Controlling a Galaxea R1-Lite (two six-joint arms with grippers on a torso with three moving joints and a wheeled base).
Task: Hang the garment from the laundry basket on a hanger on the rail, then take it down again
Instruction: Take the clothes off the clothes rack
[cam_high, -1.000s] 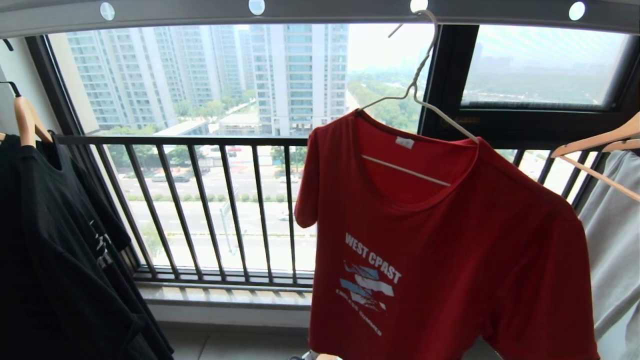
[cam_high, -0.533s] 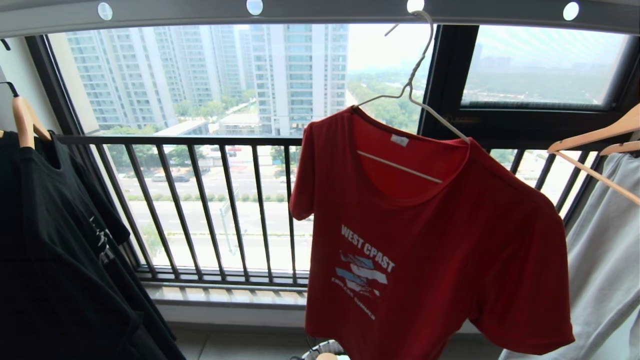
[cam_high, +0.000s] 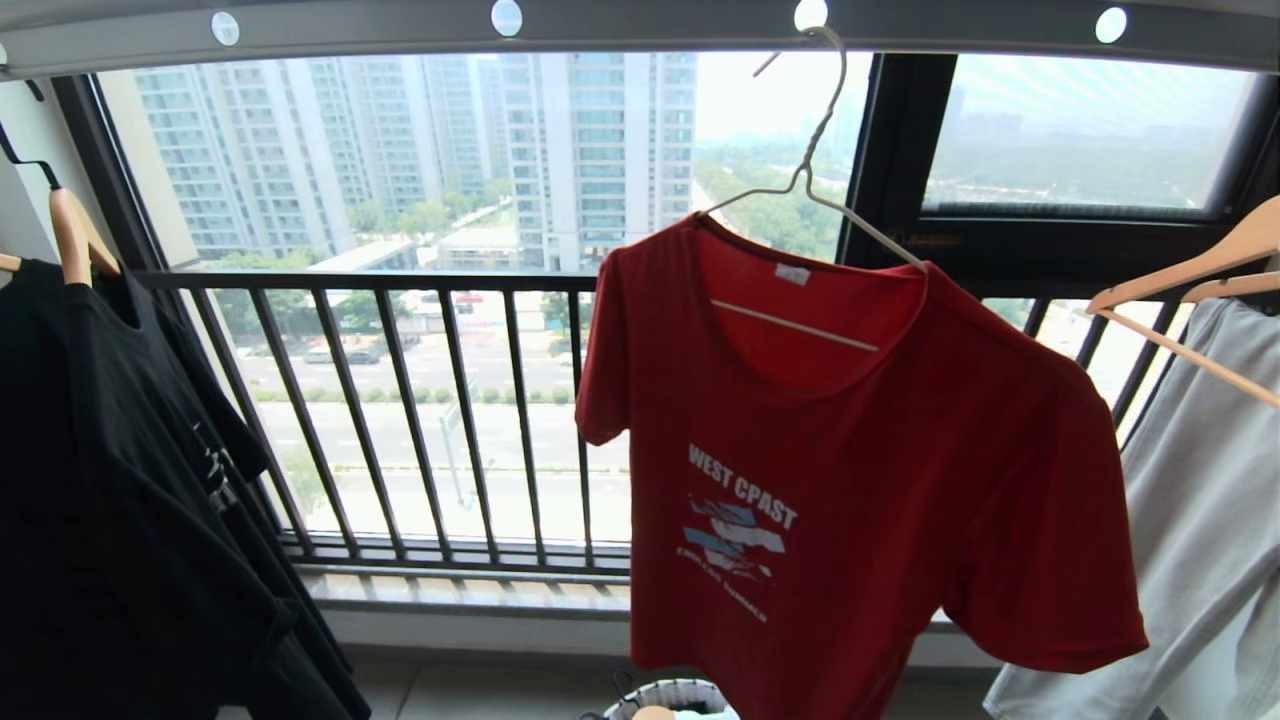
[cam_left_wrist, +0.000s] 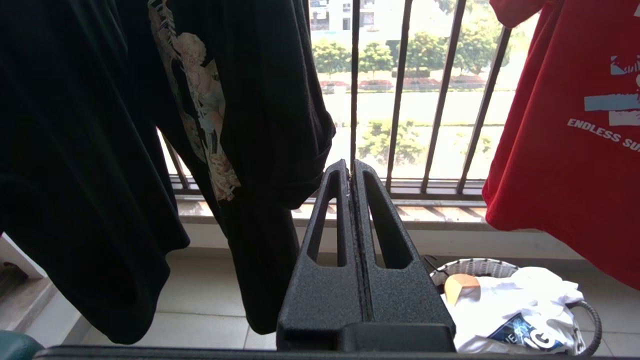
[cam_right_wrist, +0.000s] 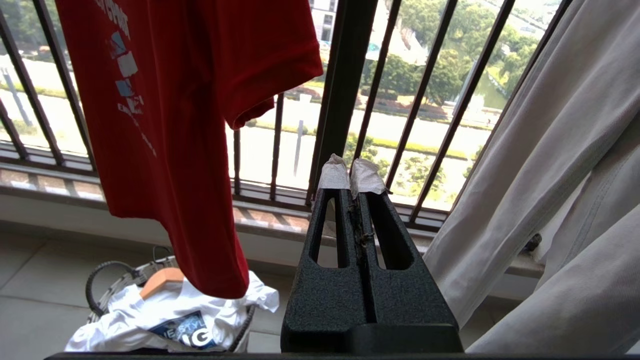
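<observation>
Window bars are filling the background. Left gripper (cam_left_wrist: 350, 172) and right gripper (cam_right_wrist: 351, 172) are both sitting clenched and empty, low beside the basket (cam_right_wrist: 107, 280). Red shirt (cam_high: 850, 460) is hanging on the hanger (cam_high: 810, 185) from the rail (cam_high: 640, 25).

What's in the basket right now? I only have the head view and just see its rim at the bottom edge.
Observer: A crumpled white garment with a blue print fills the laundry basket, and a wooden hanger piece lies on top.
Operator: Grippers? None show in head view.
Observer: The left gripper is shut and empty, beside the black shirt.
Operator: And the right one?
Observer: The right gripper is shut too, holding nothing, between the red T-shirt and the pale grey garment.
</observation>
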